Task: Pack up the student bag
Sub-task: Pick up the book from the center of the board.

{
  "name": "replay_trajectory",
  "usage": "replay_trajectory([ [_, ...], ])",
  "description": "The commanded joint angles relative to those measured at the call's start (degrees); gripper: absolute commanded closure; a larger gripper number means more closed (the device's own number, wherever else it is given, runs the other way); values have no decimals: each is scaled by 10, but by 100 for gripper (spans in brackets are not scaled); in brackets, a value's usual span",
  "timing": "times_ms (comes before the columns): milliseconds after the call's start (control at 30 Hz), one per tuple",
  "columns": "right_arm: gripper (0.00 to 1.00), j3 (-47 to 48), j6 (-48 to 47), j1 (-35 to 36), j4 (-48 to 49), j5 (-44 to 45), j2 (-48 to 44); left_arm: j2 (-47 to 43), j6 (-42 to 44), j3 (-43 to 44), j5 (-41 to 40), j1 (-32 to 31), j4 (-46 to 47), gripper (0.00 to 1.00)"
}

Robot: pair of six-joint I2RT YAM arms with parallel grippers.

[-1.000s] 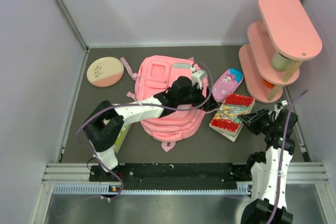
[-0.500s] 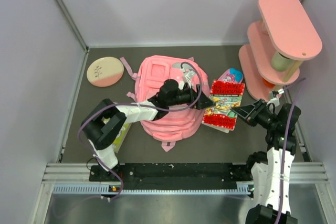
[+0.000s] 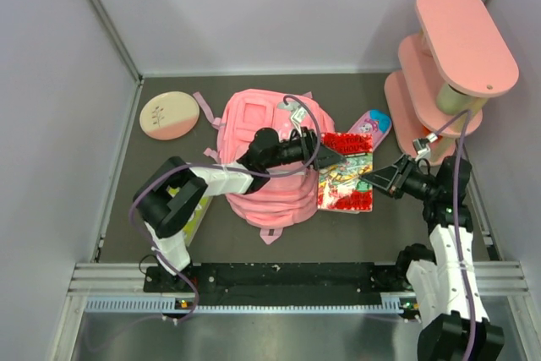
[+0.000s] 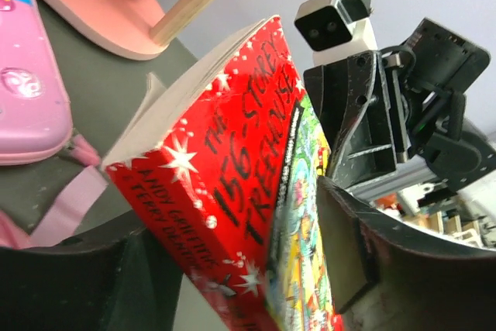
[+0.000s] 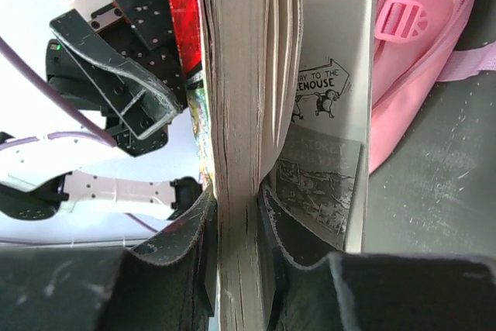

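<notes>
Your right claw (image 3: pixel 373 180) pinches the book (image 3: pixel 345 185) by its page edge. Your left claw (image 3: pixel 316 146), spread, straddles its cover, seemingly without touching. Close squarely before releasing; the student bag (image 3: pixel 254 116) lies just left, in the middle of the surface (image 3: pixel 380 238).

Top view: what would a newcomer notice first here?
The red book, held tilted at mid-table in the right end effector, right beside the pink student bag. The left end effector reaches over the bag, jaws open astride the book's other edge. The pink tiered shelf towers back right.
</notes>
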Motion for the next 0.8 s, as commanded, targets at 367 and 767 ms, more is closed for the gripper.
replay_trajectory([
  [367,16,81,-157,38,-102,154,73,-108,62,-59,-48,30,-44,100],
  [767,1,-53,110,164,73,253,-71,-415,98,-170,-387,47,-257,100],
])
